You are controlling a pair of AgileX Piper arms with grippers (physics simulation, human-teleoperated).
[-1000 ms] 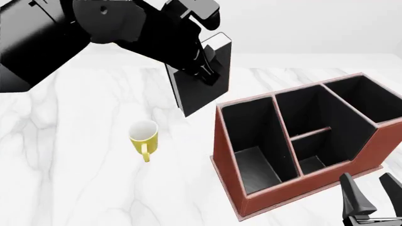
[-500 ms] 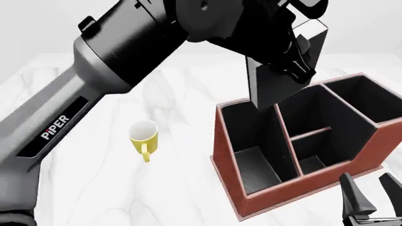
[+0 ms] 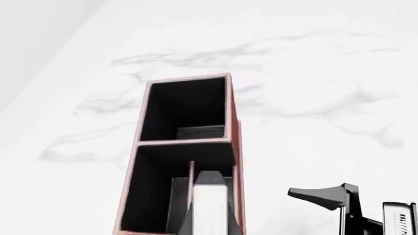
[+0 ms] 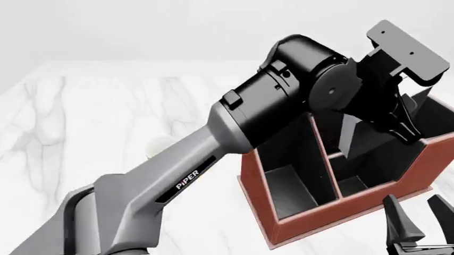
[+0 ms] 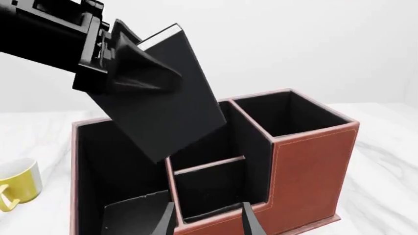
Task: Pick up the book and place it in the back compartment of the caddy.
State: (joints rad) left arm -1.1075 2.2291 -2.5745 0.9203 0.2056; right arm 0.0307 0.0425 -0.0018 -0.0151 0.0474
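My right gripper (image 4: 420, 226) hangs spread wide, holding nothing, just before the caddy's (image 5: 313, 166) front wall. Beyond it, my left gripper (image 5: 121, 66) clamps the book (image 5: 166, 98), tilted in the air above the caddy's back compartment (image 5: 205, 142).

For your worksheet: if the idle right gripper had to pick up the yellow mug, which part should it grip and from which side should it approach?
Grip the yellow mug across its rim wall, coming down from above. It stands upright with its mouth open upward, beside the caddy; the handle looks too thin. The right gripper would probably manage.
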